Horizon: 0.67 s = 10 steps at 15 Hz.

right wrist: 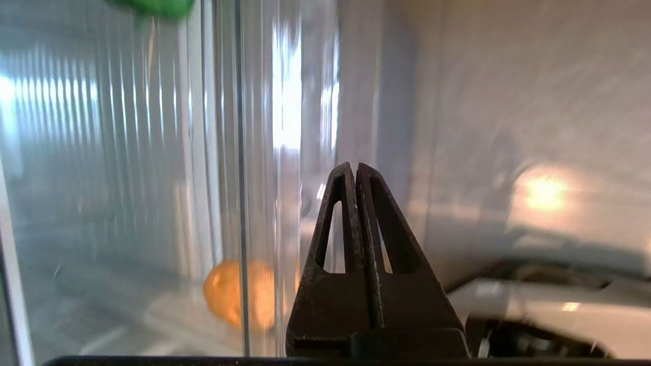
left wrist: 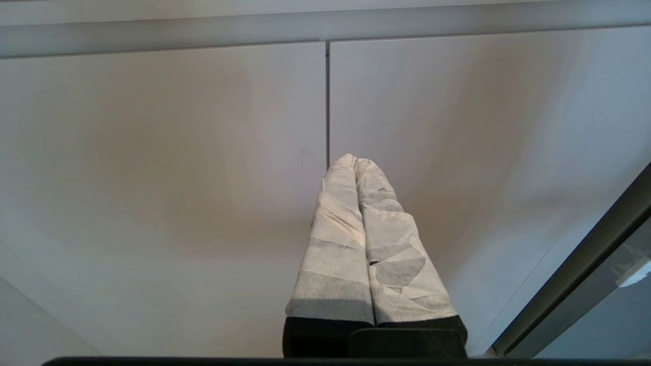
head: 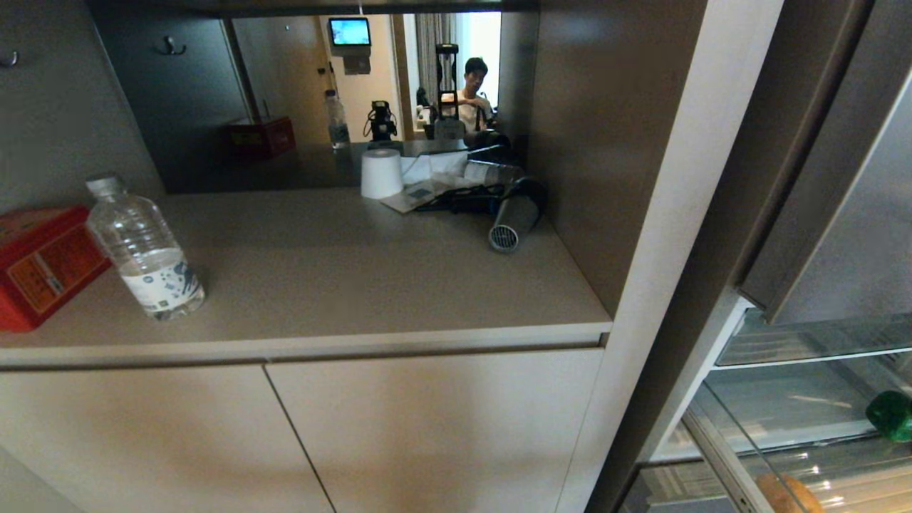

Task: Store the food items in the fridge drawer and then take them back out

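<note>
Head view shows the pepper (head: 892,415) and potato (head: 787,493) inside the clear drawer (head: 719,434) at lower right, apart. Right gripper (right wrist: 354,168), fingers pressed together and empty, points at the drawer wall. Left gripper (left wrist: 354,160), also closed, faces cabinet doors (left wrist: 152,152).

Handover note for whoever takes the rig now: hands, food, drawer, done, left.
Left hand: shut, empty, parked facing the beige cabinet doors.
Right hand: shut, empty, by the clear fridge drawer.
Green pepper and potato: both in the open drawer, pepper further back.
Done: both items stored.
Left: nothing more to pick up.
</note>
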Available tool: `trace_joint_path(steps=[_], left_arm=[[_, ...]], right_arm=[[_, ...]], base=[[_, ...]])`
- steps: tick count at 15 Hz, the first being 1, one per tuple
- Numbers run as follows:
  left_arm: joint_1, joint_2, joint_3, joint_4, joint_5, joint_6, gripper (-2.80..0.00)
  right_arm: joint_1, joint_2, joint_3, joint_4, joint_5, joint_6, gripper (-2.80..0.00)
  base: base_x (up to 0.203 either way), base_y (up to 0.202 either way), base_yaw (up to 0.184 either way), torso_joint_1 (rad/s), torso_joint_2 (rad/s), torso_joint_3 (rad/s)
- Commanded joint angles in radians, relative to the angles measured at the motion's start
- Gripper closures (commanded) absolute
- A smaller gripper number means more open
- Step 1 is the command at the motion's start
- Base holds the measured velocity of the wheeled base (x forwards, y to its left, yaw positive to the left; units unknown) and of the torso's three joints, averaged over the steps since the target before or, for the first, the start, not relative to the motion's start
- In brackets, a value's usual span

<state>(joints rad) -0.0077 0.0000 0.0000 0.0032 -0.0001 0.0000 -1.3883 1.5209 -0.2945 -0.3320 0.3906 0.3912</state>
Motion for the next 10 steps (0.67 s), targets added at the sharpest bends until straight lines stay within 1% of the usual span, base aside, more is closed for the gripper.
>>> trace_joint_path(steps=[1,4,6,10], left_arm=[[0.0,0.002,0.0,0.0,0.0,0.0,0.0],[0.0,0.002,0.0,0.0,0.0,0.0,0.0],[0.0,0.002,0.0,0.0,0.0,0.0,0.0],[0.0,0.002,0.0,0.0,0.0,0.0,0.0]], right_arm=[[-0.001,0.134,-0.023,-0.002,0.031,-0.012,0.0],[0.01,0.262,-0.126,-0.001,0.092,-0.046,0.0],[0.055,0.31,-0.165,0.001,0.107,-0.05,0.0],[0.155,0.365,-0.175,0.0,0.116,-0.042,0.0]], base=[[0.0,0.0,0.0,0.0,0.0,0.0],[0.0,0.0,0.0,0.0,0.0,0.0],[0.0,0.0,0.0,0.0,0.0,0.0],[0.0,0.0,0.0,0.0,0.0,0.0]])
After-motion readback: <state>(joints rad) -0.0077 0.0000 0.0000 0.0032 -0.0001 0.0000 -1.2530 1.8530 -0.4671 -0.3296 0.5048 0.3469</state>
